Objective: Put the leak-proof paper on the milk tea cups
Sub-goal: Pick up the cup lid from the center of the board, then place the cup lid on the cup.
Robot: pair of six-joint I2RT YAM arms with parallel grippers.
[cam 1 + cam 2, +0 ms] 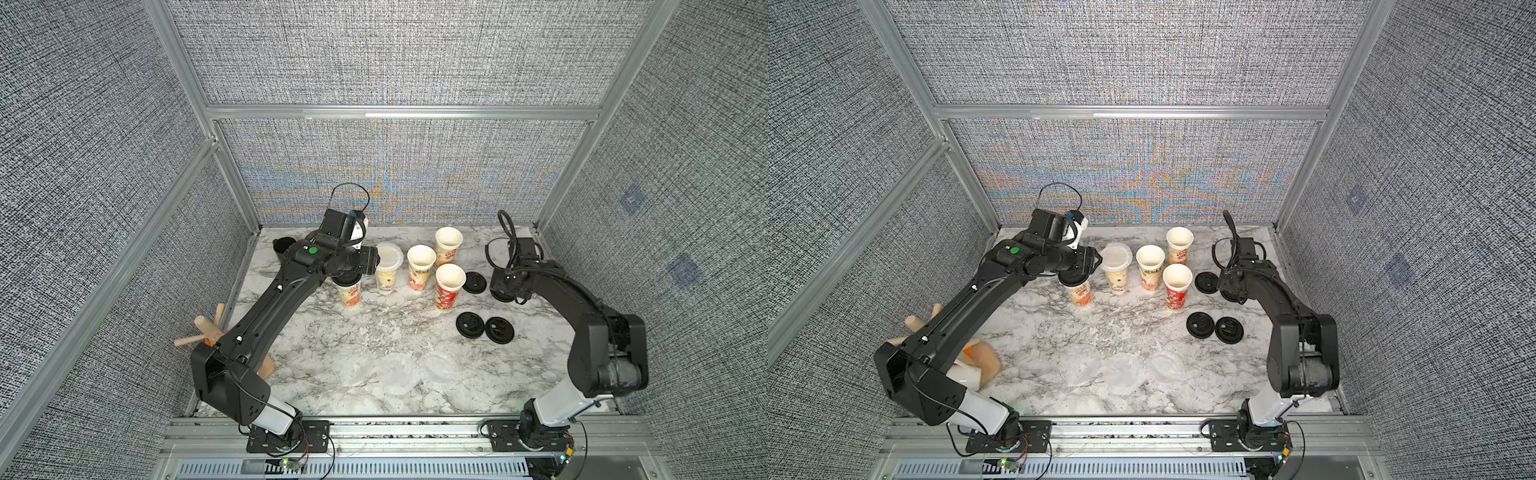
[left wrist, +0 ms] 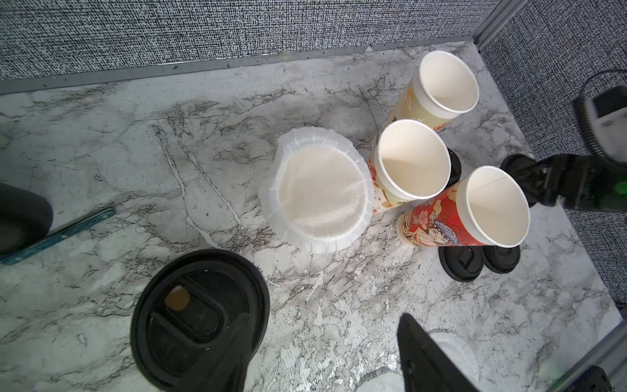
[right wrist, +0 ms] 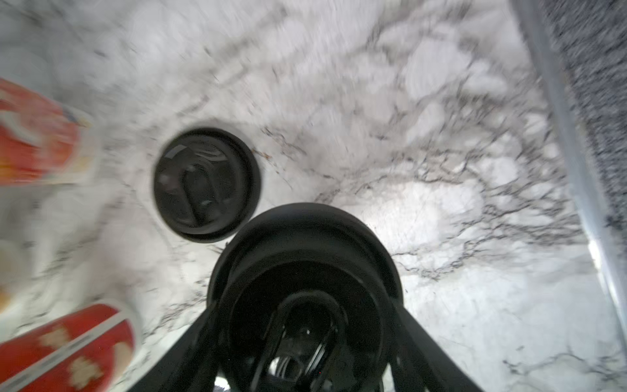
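The left gripper (image 2: 322,325) is spread wide above a lidded cup (image 1: 350,296); the right gripper (image 3: 305,305) is around a black lid (image 3: 305,258), pinching or not I cannot tell; 1 leak-proof paper (image 2: 319,190) covers the next cup (image 1: 385,282); 3 milk tea cups (image 2: 412,157) stand open; more papers (image 1: 397,370) lie on the desk (image 1: 332,332); thin, light, floppy, I think; pinch the crinkled edge gently.

Five cups (image 1: 420,266) stand clustered at the back of the tabletop (image 1: 332,340). The leftmost cup (image 1: 350,296) carries a lid (image 2: 200,319), with the left tool (image 2: 324,322) above it. The next cup (image 1: 386,284) to its right has a paper sheet (image 1: 389,258) over its mouth. Three uncovered cups (image 1: 449,286) follow on the right. Beyond them lie four more lids (image 1: 475,283), the right tool (image 3: 307,298) straddling one. Loose sheets (image 1: 399,370) lie side by side near the front edge. A short cup (image 1: 283,246) sits in the back left corner, a rack (image 1: 203,334) at the left edge.
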